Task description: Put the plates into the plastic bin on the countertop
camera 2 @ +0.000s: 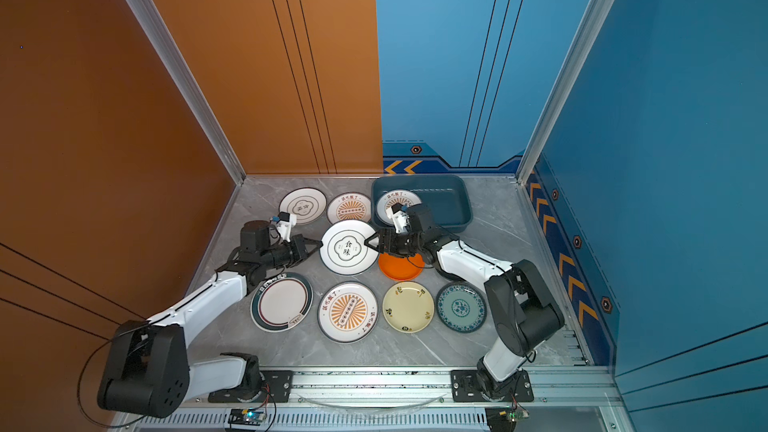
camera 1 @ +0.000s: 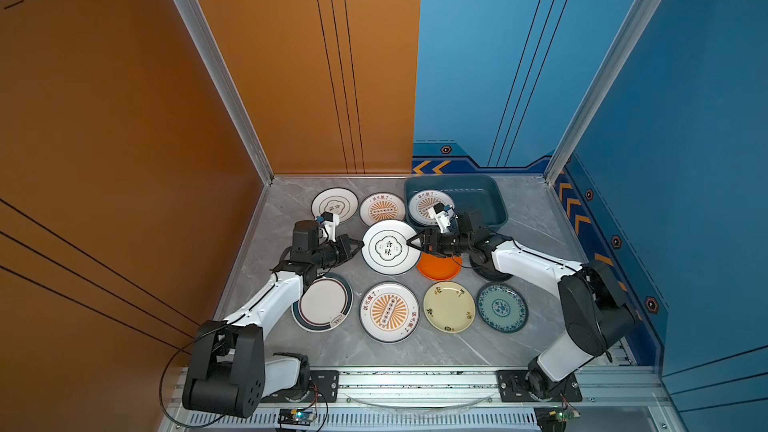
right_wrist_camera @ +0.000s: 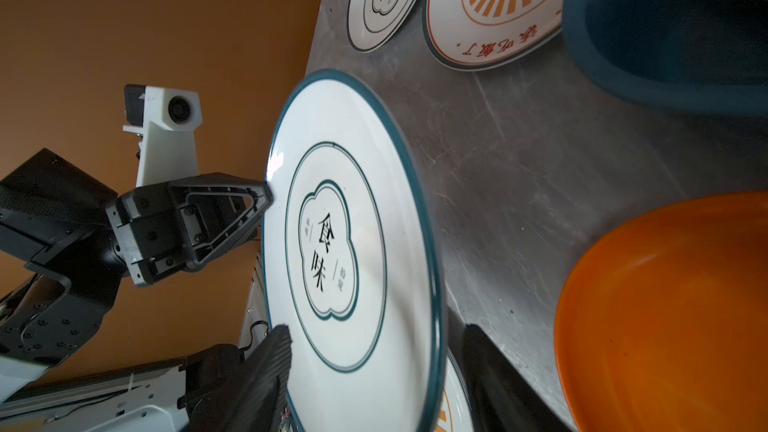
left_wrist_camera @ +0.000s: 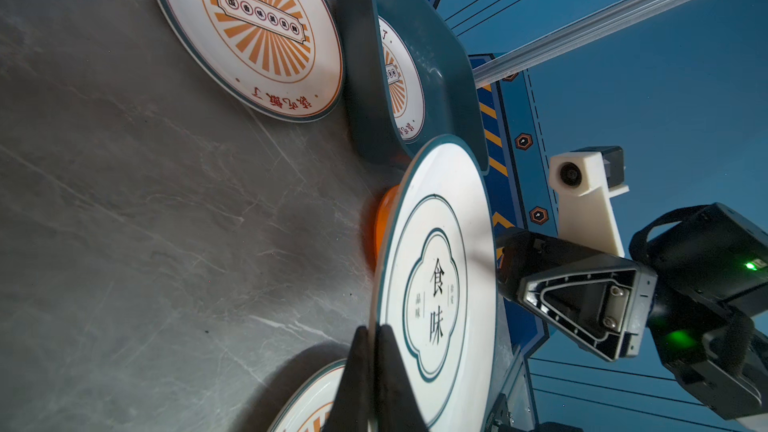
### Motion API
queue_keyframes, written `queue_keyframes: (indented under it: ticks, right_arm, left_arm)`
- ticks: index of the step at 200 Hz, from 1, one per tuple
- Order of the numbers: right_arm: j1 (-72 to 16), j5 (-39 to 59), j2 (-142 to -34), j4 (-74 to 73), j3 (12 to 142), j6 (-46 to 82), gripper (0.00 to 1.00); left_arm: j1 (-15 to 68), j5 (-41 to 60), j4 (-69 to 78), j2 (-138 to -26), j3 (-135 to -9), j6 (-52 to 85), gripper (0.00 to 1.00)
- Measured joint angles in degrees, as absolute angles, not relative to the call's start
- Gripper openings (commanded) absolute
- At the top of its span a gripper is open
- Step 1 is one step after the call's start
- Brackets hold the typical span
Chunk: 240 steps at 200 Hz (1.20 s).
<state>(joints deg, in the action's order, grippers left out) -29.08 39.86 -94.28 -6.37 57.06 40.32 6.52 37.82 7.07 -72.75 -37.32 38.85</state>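
Observation:
A white plate with a black cloud emblem (camera 1: 390, 247) (camera 2: 348, 248) hangs tilted above the countertop (camera 1: 415, 351). My left gripper (camera 1: 360, 245) (left_wrist_camera: 374, 330) is shut on its left rim. My right gripper (camera 1: 409, 243) (right_wrist_camera: 376, 328) is open, with one finger over the plate's (right_wrist_camera: 345, 234) face and one under its right rim. The blue-grey plastic bin (camera 1: 478, 197) (camera 2: 449, 201) at the back right holds one sunburst plate (camera 1: 428, 203), partly hidden by the right wrist.
An orange plate (camera 1: 440, 270) and a dark plate (camera 1: 490, 274) lie under the right arm. Sunburst (camera 1: 389, 312), cream (camera 1: 449, 306), teal (camera 1: 502, 307) and dark-rimmed (camera 1: 324, 303) plates line the front. A cloud plate (camera 1: 334, 204) and a sunburst plate (camera 1: 382, 209) lie at the back.

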Motion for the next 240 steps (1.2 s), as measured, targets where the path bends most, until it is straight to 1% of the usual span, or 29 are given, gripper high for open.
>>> queue_keyframes:
  ticks: [24,69,94,126,139,153,160,184,196,207,213,215,220,224,240]
  right_arm:
    - [-29.7,40.7,-96.2,-9.3,57.1,42.5,0.57]
    - [-30.2,41.4,-97.8,-11.9,57.1,45.1,0.29]
    - [-30.2,41.5,-98.6,-12.1,57.1,45.7,0.20]
    - [-29.8,43.4,-98.7,-12.9,58.1,47.6,0.04]
    - [-29.6,43.4,-98.7,-12.5,58.9,47.5,0.00]
    - [-29.6,43.4,-98.7,-11.4,59.4,47.4,0.00]
    - [-29.6,43.4,-98.7,-10.3,59.9,47.4,0.00]
    - [-29.0,42.4,-98.7,-4.8,62.8,45.8,0.00]
    - [-28.0,41.7,-98.7,-1.5,64.6,45.0,0.00]
    - [-26.4,41.0,-98.7,1.9,66.9,44.4,0.00]
    - [-25.4,40.3,-98.7,4.3,68.5,43.8,0.00]
    - [-25.0,40.2,-98.7,5.0,69.1,43.5,0.00]
    - [-24.2,39.7,-98.7,6.6,70.5,43.2,0.00]
    - [-23.4,39.1,-98.8,8.4,72.1,42.5,0.00]
    - [-20.4,37.4,-99.4,13.4,78.5,40.9,0.00]
  left_arm:
    - [6.9,37.8,7.0,-72.6,-37.3,38.9,0.00]
    - [7.2,37.8,7.0,-72.6,-37.3,38.8,0.00]
    - [7.2,37.8,7.0,-72.7,-37.3,38.7,0.00]
    - [7.1,36.8,6.0,-73.3,-37.2,37.8,0.00]
    - [7.1,36.7,6.3,-73.5,-37.2,37.8,0.01]
    - [7.2,36.7,6.4,-73.6,-37.2,37.8,0.11]
    - [7.2,36.7,6.4,-73.9,-37.3,37.8,0.18]
    - [7.6,36.9,5.9,-75.2,-38.5,36.7,0.45]
    - [7.6,36.7,5.7,-75.2,-39.3,36.6,0.60]
    - [7.7,36.2,5.7,-75.2,-39.7,36.1,0.78]
    - [7.9,35.7,5.4,-75.1,-39.7,36.0,0.85]
    - [7.9,35.5,5.2,-75.0,-39.7,36.1,0.91]
    - [8.0,34.9,4.9,-74.9,-39.7,35.9,1.00]
    - [8.0,34.4,4.5,-74.6,-39.7,35.3,0.98]
    - [8.3,31.8,3.5,-73.3,-39.7,35.6,0.98]
